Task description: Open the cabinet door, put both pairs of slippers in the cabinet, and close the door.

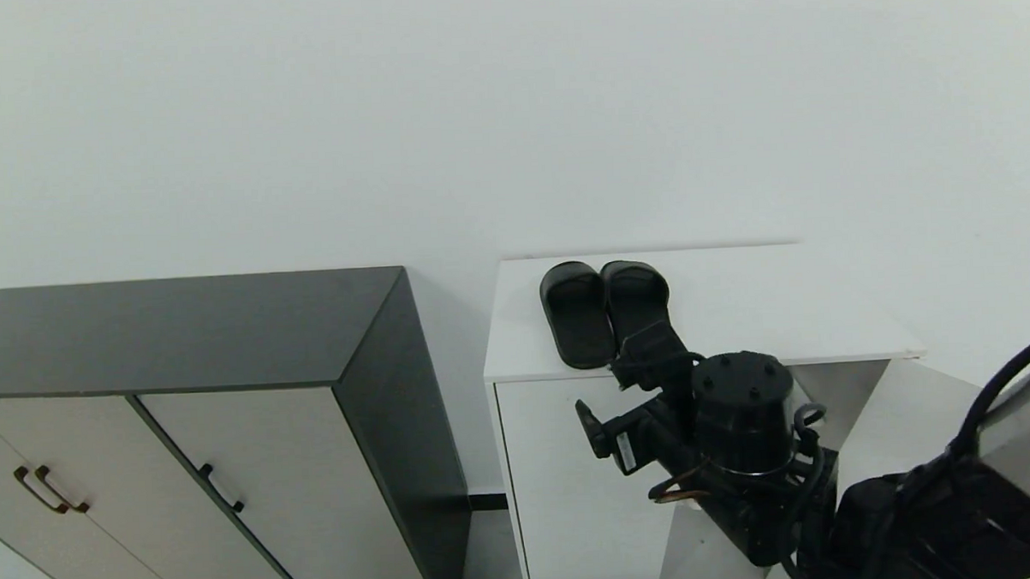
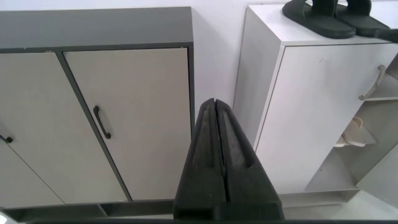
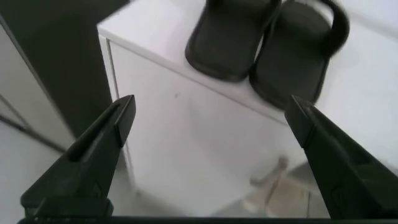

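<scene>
Nearest the lens, the right gripper (image 3: 211, 106) is being held with its claw wide apart, just at the front edge of the white cabinet (image 1: 781, 306). On that cabinet's top the black slippers (image 1: 606, 312) are lying side by side, touching, with their heels toward the robot. Whether a finger is already touching a heel cannot be told. The cabinet's right side is standing open and a pale slipper (image 2: 356, 132) is being stored on a shelf inside, so picking up the black pair is judged to be the step in hand.

For a clean pick, both slippers are best taken at once. One finger should be passed down each outer side of the pair, near the heels, and the claw closed only once both soles are being spanned. If one slipper alone is being pinched, the other is likely to be left behind or pushed off the edge.

The left gripper (image 2: 216, 106) is being held pressed together, empty, low before the dark cabinet (image 2: 93, 28), whose doors are shut.
</scene>
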`<state>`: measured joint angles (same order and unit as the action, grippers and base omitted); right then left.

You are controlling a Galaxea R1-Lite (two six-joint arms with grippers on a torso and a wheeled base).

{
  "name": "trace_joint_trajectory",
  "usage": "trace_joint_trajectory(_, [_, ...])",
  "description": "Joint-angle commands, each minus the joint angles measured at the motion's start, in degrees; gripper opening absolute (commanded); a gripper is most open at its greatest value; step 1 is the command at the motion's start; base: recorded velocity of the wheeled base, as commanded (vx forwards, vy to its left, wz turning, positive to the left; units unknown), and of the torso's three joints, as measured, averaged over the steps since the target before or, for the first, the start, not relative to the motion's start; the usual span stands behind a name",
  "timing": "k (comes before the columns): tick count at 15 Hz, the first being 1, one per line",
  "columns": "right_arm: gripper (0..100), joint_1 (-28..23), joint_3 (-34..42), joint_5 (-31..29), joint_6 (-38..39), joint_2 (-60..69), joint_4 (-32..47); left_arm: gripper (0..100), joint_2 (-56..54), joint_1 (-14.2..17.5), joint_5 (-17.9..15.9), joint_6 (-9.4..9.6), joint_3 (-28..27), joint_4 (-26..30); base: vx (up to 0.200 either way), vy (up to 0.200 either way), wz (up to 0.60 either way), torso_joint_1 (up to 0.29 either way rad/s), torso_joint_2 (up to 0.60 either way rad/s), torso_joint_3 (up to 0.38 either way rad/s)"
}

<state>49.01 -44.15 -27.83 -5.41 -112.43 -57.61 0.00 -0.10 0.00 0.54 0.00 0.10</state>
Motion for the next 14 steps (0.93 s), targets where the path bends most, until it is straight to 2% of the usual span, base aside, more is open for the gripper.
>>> trace_joint_trajectory(1, [100,0.04,-8.05,-3.55,7.61,7.49,13.76,0,0.0,0.01,0.0,-0.01,0.0,-0.01,0.0,0.0,0.0,0.0,0.0,0.0])
trace_joint_trajectory(3, [100,0.04,-14.82,-6.8,13.76,8.11,25.97,0,0.09,0.01,-0.09,0.25,0.0,-0.01,0.0,0.0,0.0,0.0,0.0,0.0])
trace_joint_trajectory(5, [100,0.12,-17.37,-8.2,15.78,7.32,30.45,0,0.0,0.01,0.0,0.08,0.0,-0.01,0.0,0.0,0.0,0.0,0.0,0.0])
trace_joint_trajectory(8, [100,0.12,-17.11,-8.2,18.33,5.91,30.54,0,0.0,0.01,0.0,-0.01,0.0,-0.01,0.0,0.0,0.0,0.0,0.0,0.0])
trace_joint_trajectory(14, [100,-0.05,-16.23,-8.2,19.04,4.42,29.93,0,0.0,0.01,0.09,-0.1,0.0,-0.01,0.2,0.0,0.0,0.006,0.0,0.0])
